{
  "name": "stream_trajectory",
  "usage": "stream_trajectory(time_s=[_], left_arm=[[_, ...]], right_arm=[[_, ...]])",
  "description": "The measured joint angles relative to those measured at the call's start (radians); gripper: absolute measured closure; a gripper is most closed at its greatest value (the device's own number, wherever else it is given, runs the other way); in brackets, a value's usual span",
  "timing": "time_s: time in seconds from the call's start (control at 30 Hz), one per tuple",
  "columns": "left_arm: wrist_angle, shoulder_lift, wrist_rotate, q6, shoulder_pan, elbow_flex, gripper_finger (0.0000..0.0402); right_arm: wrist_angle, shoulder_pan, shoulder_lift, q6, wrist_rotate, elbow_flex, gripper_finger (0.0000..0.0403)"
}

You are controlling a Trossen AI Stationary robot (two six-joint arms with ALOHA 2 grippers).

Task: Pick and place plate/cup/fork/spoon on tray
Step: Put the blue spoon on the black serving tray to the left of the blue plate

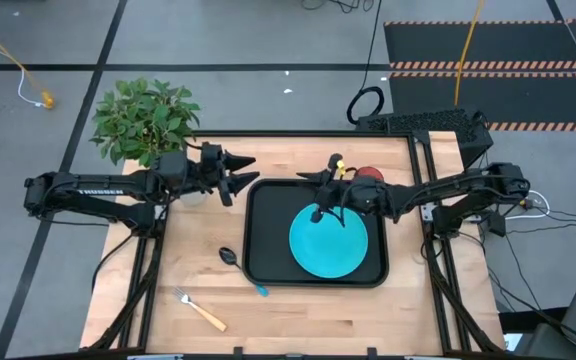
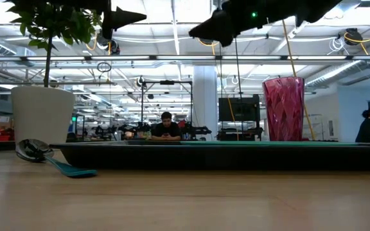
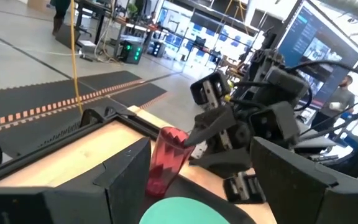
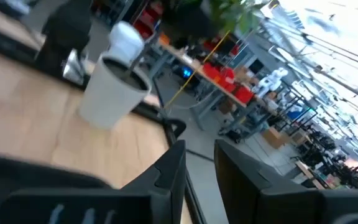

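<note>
The turquoise plate (image 1: pixel 330 245) lies flat in the black tray (image 1: pixel 268 240). The dark red cup (image 1: pixel 369 173) stands upright in the tray at its far-right corner; it also shows in the low view (image 2: pixel 283 109). The spoon (image 1: pixel 232 258) lies on the table by the tray's left side, its blue handle reaching the tray's near-left corner. The fork (image 1: pixel 200 310) lies on the table at the near left. My right gripper (image 1: pixel 315 196) hovers over the plate's far edge, slightly open and empty. My left gripper (image 1: pixel 246 173) is open and empty, in the air by the tray's far-left corner.
A green plant (image 1: pixel 146 118) in a white pot (image 2: pixel 42 115) stands at the table's far left corner, close behind my left arm. There is bare wood along the table's near edge. People show in the room beyond the table.
</note>
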Motion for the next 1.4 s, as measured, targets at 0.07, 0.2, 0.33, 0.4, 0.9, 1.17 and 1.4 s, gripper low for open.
stream_trajectory(time_s=[0.07, 0.2, 0.33, 0.4, 0.9, 1.17, 1.4], left_arm=[[0.0, 0.0, 0.0, 0.003, 0.0, 0.0, 0.0124], [-0.001, 0.0, 0.0, 0.005, 0.0, 0.0, 0.0124], [-0.014, 0.003, -0.007, 0.033, 0.0, 0.0, 0.0124], [-0.037, 0.005, -0.018, 0.036, 0.0, 0.0, 0.0124], [0.014, 0.005, 0.091, -0.03, -0.002, 0.0, 0.0124], [0.146, 0.008, 0.086, -0.004, -0.002, 0.0, 0.0124], [-0.025, 0.011, 0.041, 0.092, -0.017, 0.001, 0.0124]], right_arm=[[-0.035, 0.0, 0.0, -0.013, 0.0, 0.0, 0.0326], [-0.081, 0.006, 0.0, -0.027, 0.001, 0.0, 0.0326], [-0.098, 0.012, 0.0, -0.053, 0.001, 0.0, 0.0326], [-0.098, 0.014, 0.0, -0.081, 0.001, 0.0, 0.0326], [-0.134, 0.004, 0.0, -0.108, 0.002, 0.0, 0.0326], [-0.157, 0.005, 0.0, -0.097, 0.002, 0.0, 0.0326], [-0.154, 0.004, 0.0, -0.113, 0.005, 0.0, 0.0326]])
